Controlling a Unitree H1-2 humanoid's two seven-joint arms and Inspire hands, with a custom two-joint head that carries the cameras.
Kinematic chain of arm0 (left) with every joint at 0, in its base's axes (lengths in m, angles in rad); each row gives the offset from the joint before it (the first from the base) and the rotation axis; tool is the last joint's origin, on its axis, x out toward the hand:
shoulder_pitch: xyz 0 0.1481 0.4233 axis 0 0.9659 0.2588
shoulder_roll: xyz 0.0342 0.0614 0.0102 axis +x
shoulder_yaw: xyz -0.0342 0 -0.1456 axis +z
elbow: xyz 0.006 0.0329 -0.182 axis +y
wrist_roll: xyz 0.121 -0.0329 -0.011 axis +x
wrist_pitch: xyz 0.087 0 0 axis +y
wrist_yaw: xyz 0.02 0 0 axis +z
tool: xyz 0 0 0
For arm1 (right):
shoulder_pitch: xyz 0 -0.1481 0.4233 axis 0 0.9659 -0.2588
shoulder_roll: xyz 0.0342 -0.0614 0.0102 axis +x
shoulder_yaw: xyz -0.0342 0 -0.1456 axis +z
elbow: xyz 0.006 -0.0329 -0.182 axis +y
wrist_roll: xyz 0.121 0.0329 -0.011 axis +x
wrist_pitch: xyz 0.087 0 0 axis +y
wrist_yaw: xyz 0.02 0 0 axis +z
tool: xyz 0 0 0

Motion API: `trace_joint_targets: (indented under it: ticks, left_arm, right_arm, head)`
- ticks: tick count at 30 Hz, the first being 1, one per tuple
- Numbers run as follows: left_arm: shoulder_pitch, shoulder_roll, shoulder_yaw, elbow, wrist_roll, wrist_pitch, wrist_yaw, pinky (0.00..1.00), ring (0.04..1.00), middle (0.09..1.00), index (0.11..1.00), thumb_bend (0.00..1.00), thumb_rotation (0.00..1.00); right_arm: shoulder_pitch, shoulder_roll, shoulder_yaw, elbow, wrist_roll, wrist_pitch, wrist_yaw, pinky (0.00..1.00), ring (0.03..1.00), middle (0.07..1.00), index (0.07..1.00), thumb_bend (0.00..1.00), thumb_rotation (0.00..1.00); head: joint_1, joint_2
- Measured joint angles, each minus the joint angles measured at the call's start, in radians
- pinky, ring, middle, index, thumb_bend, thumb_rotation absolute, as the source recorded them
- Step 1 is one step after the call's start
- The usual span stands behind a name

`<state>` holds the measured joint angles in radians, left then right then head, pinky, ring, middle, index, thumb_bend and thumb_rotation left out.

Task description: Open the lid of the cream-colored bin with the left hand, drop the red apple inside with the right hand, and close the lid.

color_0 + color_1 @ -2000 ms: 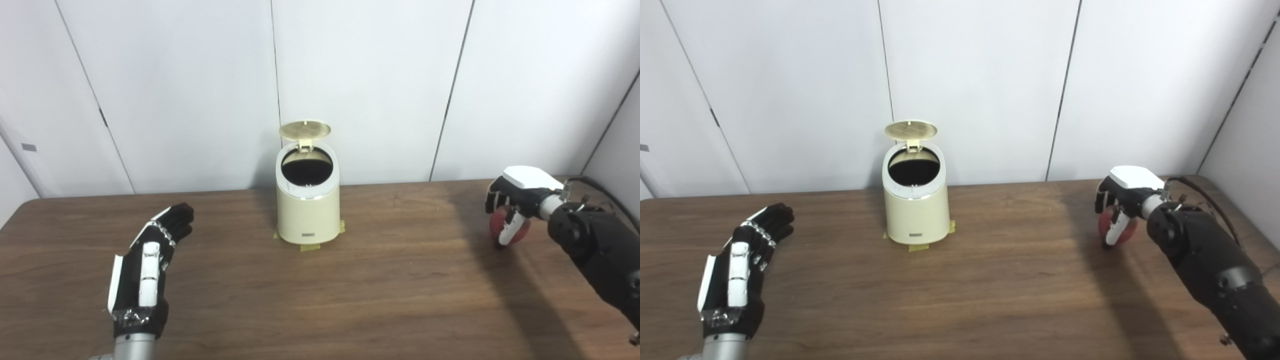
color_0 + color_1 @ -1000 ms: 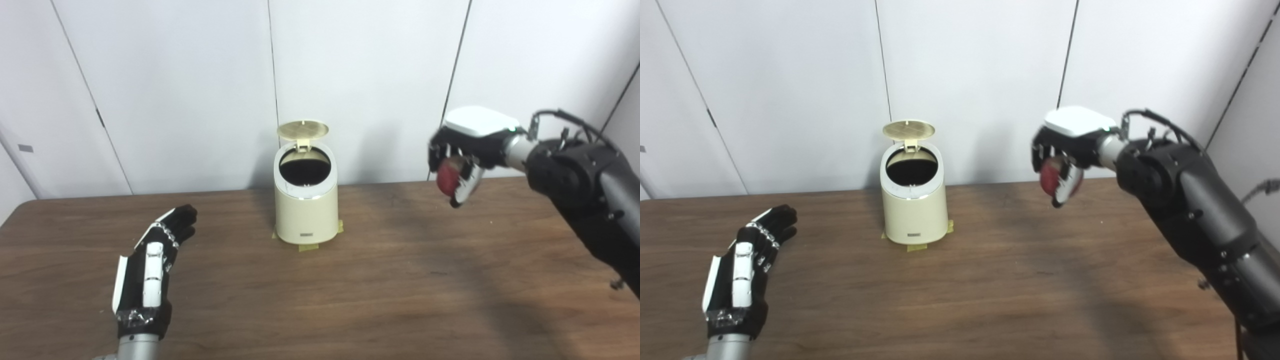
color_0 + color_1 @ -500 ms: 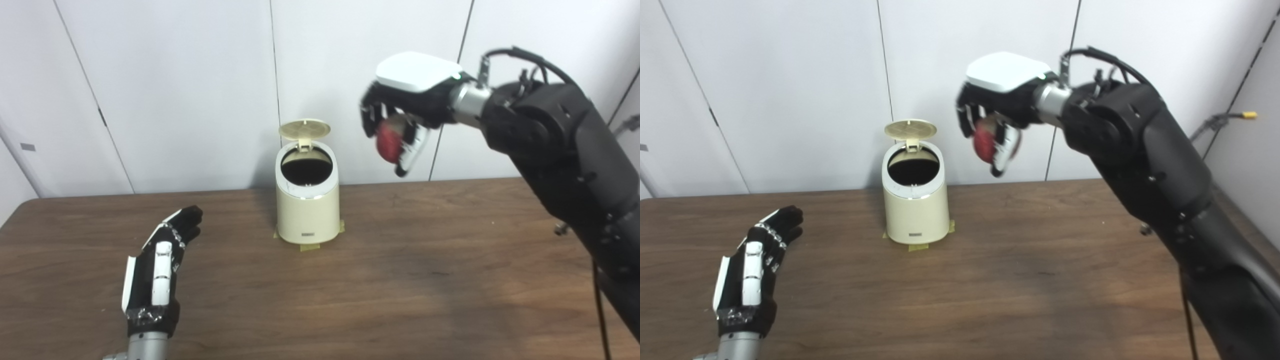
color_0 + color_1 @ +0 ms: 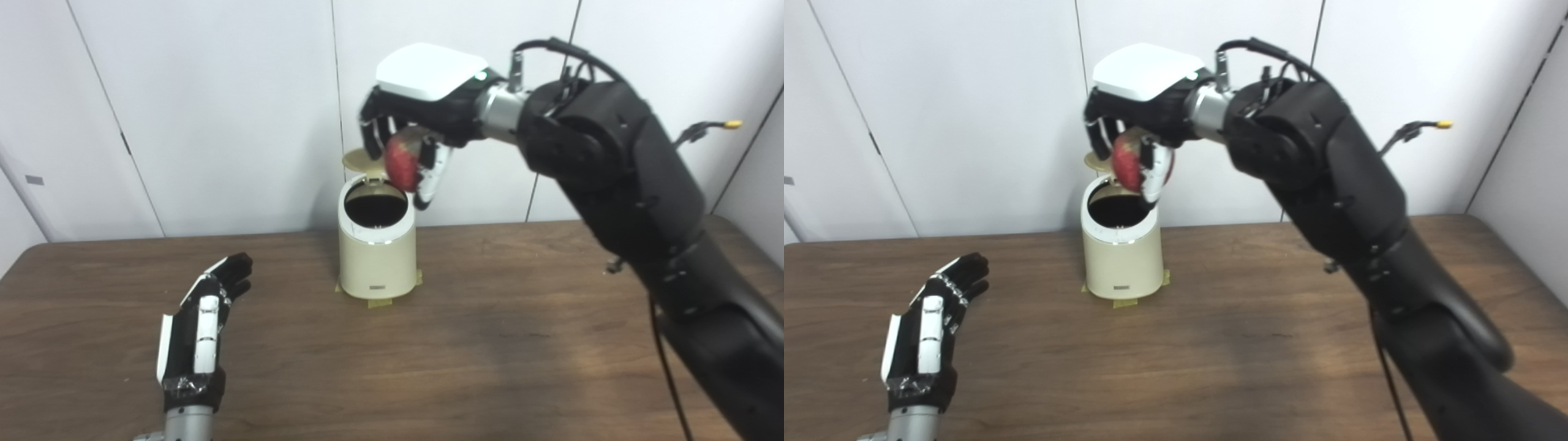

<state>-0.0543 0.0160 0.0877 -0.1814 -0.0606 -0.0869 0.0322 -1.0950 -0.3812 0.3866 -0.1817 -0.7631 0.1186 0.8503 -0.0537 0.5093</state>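
Left eye view, nearest: left hand (image 4: 196,334) low over the wooden table (image 4: 502,343), fingers together, holding nothing, almost where it was a second ago. Farther back: cream-colored bin (image 4: 375,257) taped to the table, lid (image 4: 354,160) up behind the dark opening, and above its right rim the right hand (image 4: 407,131) wrapped around the red apple (image 4: 401,166), carried here from the right side within the last second. Judged firm, smooth and rather light, so best gripped around its widest part, as now; careful release needed over the opening, not the rim.
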Motion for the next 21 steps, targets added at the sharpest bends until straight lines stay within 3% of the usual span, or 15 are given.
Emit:
trace_joint_targets:
  ticks: [10, 21]
  left_arm:
    - [-0.001, -0.015, -0.005, -0.002, 0.033, 0.000, 0.013, 0.81, 0.815, 0.784, 0.748, 0.56, 0.85]
    - [-0.001, -0.018, -0.005, -0.011, 0.032, 0.000, 0.015, 0.81, 0.815, 0.785, 0.756, 0.56, 0.84]
  right_arm:
    - [-0.005, 0.066, 0.011, 0.124, -0.019, -0.053, -0.111, 0.26, 0.388, 0.488, 0.479, 0.52, 0.00]
    - [0.010, 0.076, 0.028, 0.264, -0.036, -0.124, -0.235, 0.29, 0.397, 0.495, 0.485, 0.52, 0.00]
  head:
    - [0.014, 0.000]
    - [0.017, 0.005]
